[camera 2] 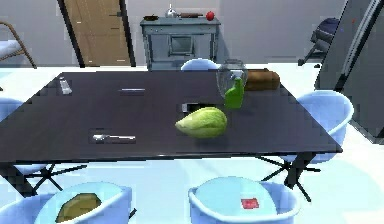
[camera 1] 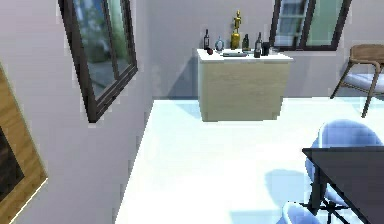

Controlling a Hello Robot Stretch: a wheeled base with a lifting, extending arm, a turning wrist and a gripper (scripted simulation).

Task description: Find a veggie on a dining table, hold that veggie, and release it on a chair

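Observation:
A pale green rounded veggie [camera 2: 202, 122] lies on the dark dining table [camera 2: 130, 115] in the arm side view, a little right of the table's middle. Behind it stands a glass jar [camera 2: 233, 84] with something bright green in front of it. Light blue chairs ring the table: one at the near edge [camera 2: 243, 201] has a small red thing on its seat, one at the bottom left [camera 2: 85, 207] has a brown-green lump in it, and one stands at the right end [camera 2: 328, 110]. The table's corner [camera 1: 350, 170] and a blue chair [camera 1: 340, 138] appear at the forward view's right.
On the table lie a fork [camera 2: 113, 137], a small shaker [camera 2: 65, 86] and a brown loaf [camera 2: 262, 79]. A grey cabinet [camera 2: 180, 42] and a wooden door [camera 2: 95, 30] stand beyond. Ahead, a beige counter [camera 1: 243, 88] carries bottles and a gold statuette [camera 1: 237, 28]; a wooden chair [camera 1: 365, 75] stands at the right.

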